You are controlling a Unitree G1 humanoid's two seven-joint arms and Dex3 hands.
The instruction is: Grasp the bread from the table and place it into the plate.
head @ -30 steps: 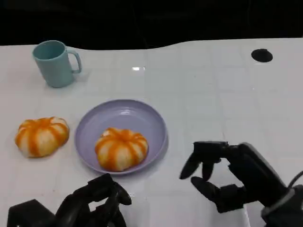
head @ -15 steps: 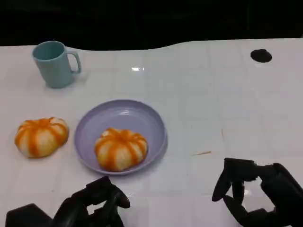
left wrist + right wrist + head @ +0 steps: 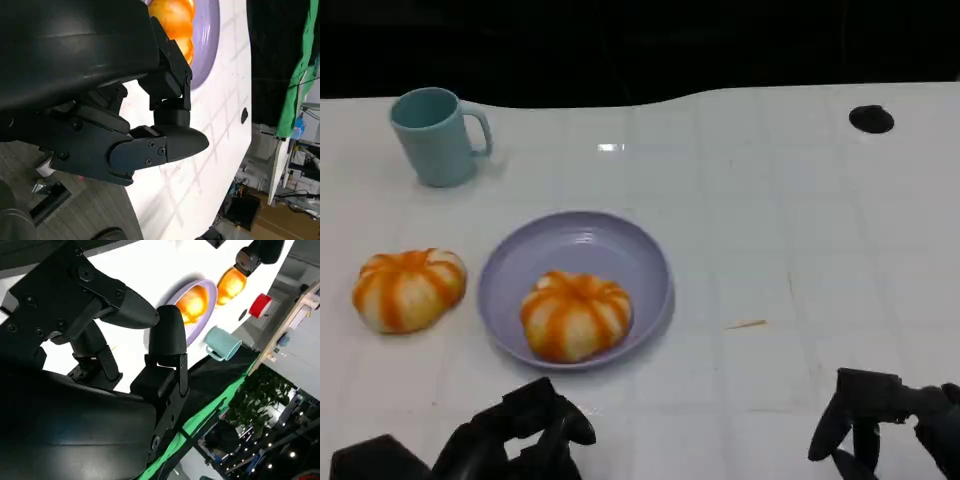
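Orange-striped bread (image 3: 575, 314) sits inside the lilac plate (image 3: 620, 245) at the centre-left of the head view, resting on the near half of the dish. A second, matching loaf (image 3: 408, 288) lies on the white table (image 3: 770, 220) just left of the plate, apart from its rim. A teal mug (image 3: 438, 134) stands in the upper left of the frame, and a small black disc (image 3: 871, 119) lies in the upper right.

Over the last second the right hand (image 3: 885, 430) has drawn back from a spot right of the plate to the lower right corner of the frame, where its fingers hang closed with nothing between them. The bread in the plate has not shifted during that retreat, so by my reading one loaf is delivered and released. The left hand (image 3: 515, 440) has stayed at the lower left edge, below the plate, fingers loosely curled and holding nothing. If the second loaf is also wanted, the left hand is the nearer one to it.
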